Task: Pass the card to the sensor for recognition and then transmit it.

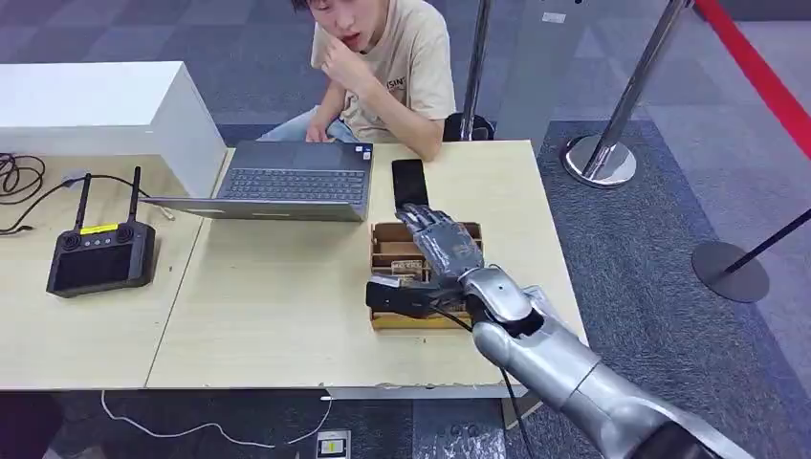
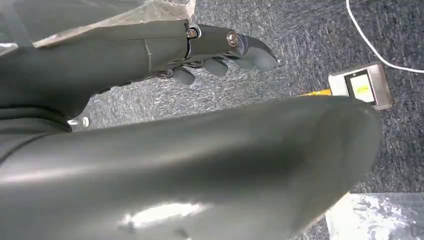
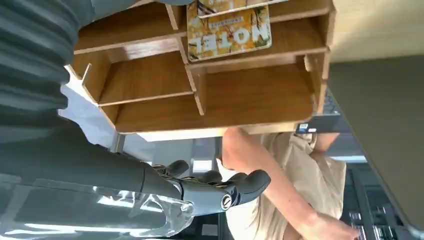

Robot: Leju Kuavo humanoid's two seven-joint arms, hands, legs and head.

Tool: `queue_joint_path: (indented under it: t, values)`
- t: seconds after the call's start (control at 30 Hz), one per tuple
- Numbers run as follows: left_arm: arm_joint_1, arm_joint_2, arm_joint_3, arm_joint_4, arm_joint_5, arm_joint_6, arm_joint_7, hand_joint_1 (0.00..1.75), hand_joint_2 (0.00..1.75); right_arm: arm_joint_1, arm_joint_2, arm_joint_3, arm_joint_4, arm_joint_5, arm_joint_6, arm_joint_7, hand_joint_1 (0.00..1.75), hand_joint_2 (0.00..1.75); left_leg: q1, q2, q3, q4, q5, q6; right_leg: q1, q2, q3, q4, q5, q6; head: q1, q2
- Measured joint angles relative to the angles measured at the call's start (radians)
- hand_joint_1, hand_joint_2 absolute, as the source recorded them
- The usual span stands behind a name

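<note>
Cards, at least two, in one wooden organizer (image 1: 386, 245)

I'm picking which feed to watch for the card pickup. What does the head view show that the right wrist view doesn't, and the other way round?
Head view alone: the whole table, the black phone beyond the wooden organizer, the remote controller, and the right hand reaching over the organizer.

Right wrist view alone: a printed hotel card lying in one compartment, seen close enough to read its lettering.

Both: the organizer, the laptop, the seated person, and the right hand, holding nothing.
</note>
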Motion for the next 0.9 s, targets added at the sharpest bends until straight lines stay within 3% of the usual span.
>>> queue_joint_path:
  t: [0.9]
  values:
    - [0.001,0.000,0.000,0.002,0.006,0.001,-0.001,0.00,0.00,-0.032,0.022,0.023,0.066,0.007,0.007,-0.002,0.00,1.75,0.000,0.000,0.002,0.000,0.000,0.000,0.000,0.000,0.001,0.000,0.000,0.000,0.000,0.000]
